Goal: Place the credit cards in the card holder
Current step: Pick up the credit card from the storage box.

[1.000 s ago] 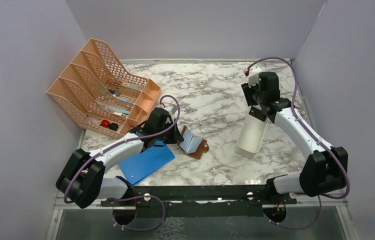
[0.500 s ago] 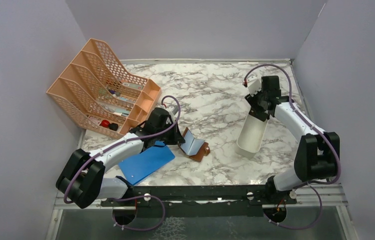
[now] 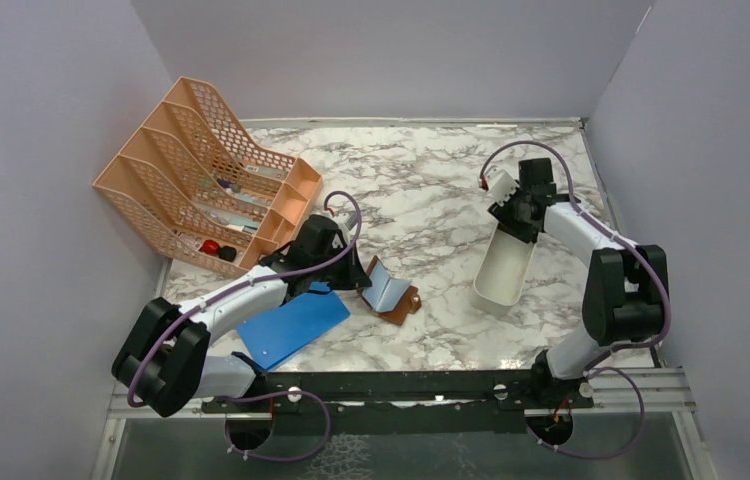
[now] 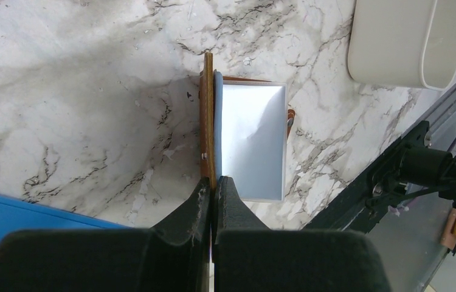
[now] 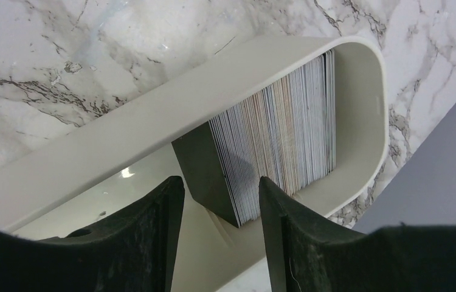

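Pinching card holder edge: left claw | light blue sleeves long axis along claw | right claw spread

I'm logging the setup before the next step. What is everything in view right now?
table: one, white marble with grey veins, under everything
mesh rack: one, orange, far left, small items inside
board: one, bright blue, flat, near left
card holder: one, brown, centre, open
light blue sleeves: part of the open card holder
tray: one, white, oblong, right side
stack of cards: many, pale edges, a dark one at the end, upright in the tray
left gripper: shut on the card holder's flap
right gripper: open, above the stack
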Robot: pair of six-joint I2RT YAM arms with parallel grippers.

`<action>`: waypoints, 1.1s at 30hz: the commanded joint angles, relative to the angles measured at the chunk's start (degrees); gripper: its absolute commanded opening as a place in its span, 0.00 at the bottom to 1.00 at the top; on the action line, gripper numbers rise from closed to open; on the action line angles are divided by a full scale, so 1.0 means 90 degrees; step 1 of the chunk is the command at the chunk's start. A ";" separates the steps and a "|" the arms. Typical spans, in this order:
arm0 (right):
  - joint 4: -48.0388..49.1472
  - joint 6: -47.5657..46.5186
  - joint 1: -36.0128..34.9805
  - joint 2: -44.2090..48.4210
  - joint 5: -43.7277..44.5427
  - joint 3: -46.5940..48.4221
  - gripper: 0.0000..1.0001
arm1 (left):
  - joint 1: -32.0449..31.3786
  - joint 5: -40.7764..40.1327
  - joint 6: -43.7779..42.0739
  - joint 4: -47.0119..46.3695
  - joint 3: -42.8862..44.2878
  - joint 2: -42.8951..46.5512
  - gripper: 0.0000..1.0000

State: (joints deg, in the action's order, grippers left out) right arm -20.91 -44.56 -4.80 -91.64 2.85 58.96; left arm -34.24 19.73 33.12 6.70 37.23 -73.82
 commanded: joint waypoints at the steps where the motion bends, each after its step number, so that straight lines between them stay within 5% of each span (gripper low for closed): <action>1: 0.0212 -0.0364 0.0035 -0.0158 0.0024 -0.0044 0.53 | -0.0014 0.0296 -0.0070 -0.0102 0.0228 0.0038 0.00; 9: 0.0661 -0.0369 0.0035 -0.0404 0.0796 -0.0041 0.51 | -0.0015 0.0357 -0.0057 -0.0190 0.0177 0.0019 0.00; 33: 0.0498 -0.0447 0.0035 -0.0658 0.0641 0.0017 0.49 | -0.0017 0.0471 -0.0038 -0.0292 0.0101 0.0135 0.00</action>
State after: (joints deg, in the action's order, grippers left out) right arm -17.43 -47.72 -4.80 -95.48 7.35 58.96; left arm -34.24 21.71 33.15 6.42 37.39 -73.82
